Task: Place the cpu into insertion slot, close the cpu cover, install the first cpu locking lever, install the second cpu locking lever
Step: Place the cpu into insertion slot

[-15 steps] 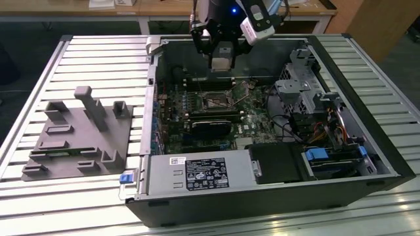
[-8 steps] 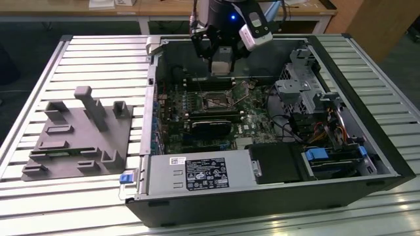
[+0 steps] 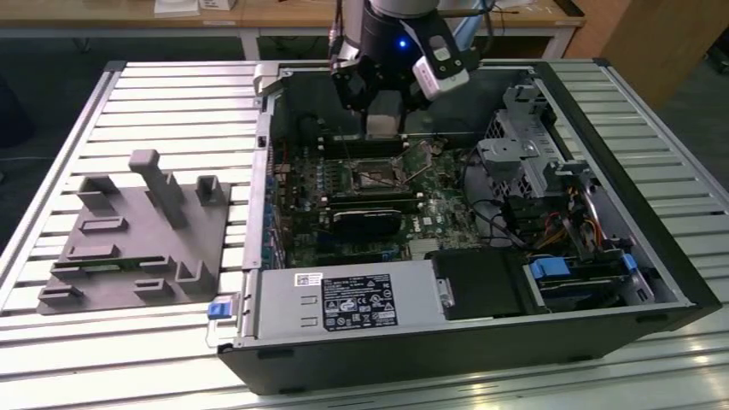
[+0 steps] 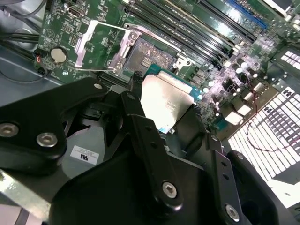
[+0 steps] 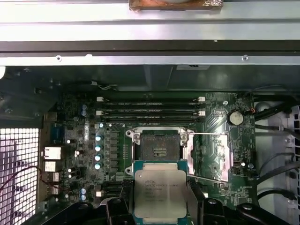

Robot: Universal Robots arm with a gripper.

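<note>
My gripper [image 5: 159, 208] is shut on the cpu [image 5: 160, 194], a square chip with a pale metal face, held by two opposite edges. In both wrist views it hangs just short of the open insertion slot [image 5: 159, 147], apart from it. The cpu [image 4: 166, 101] is nearly level. The cpu cover [image 5: 208, 157], a silvery frame plate, is flipped open beside the slot; it is also in the second wrist view [image 4: 101, 47]. Two thin levers [image 5: 208, 134] run along the cover's edges. In the exterior view the gripper [image 3: 385, 128] hovers over the slot [image 3: 374, 177] inside the computer case.
Long black memory sticks [image 5: 150, 112] lie just beyond the slot. The case's metal wall [image 5: 150, 28] rises behind them. A drive cage [image 3: 524, 162] and cables stand at the exterior view's right, a power supply [image 3: 341, 299] in front. A grey fixture tray [image 3: 137, 239] sits outside the case.
</note>
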